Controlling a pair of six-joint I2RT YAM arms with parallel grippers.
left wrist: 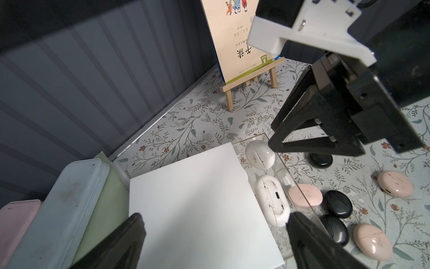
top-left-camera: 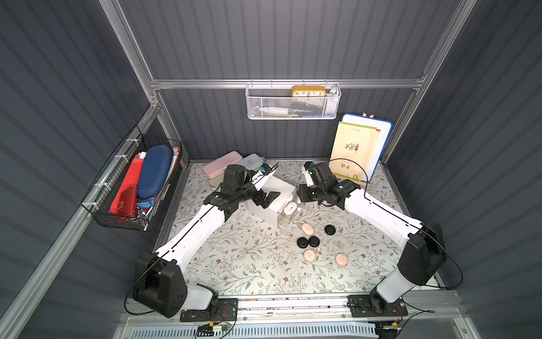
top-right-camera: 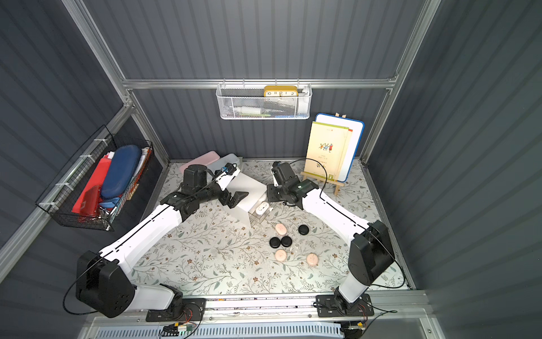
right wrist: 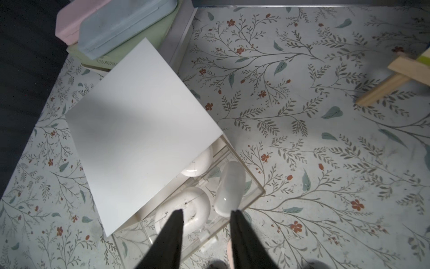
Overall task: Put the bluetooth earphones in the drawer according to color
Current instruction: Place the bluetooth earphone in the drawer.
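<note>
The drawer (top-left-camera: 271, 190) is a white cube mid-table, and its top clear tray (top-left-camera: 289, 217) is pulled out. Three white bluetooth earphones lie in that tray (right wrist: 230, 188) (right wrist: 197, 205) (right wrist: 200, 163). On the mat in front lie three black cases (top-left-camera: 330, 229) (top-left-camera: 302, 242) (top-left-camera: 314, 241) and three pink ones (top-left-camera: 307, 229) (top-left-camera: 309, 255) (top-left-camera: 341, 259). My left gripper (left wrist: 215, 217) is wide open, its fingers straddling the cabinet's white top. My right gripper (right wrist: 208, 212) hovers over the tray's outer end, jaws apart with nothing between them.
Pink (top-left-camera: 221, 164) and blue (top-left-camera: 250, 161) pencil cases rest on a pale green box behind the cabinet. A book on a wooden easel (top-left-camera: 350, 152) stands at the back right. A black wire basket (top-left-camera: 132, 187) hangs on the left wall, a white mesh one (top-left-camera: 293, 101) on the back wall.
</note>
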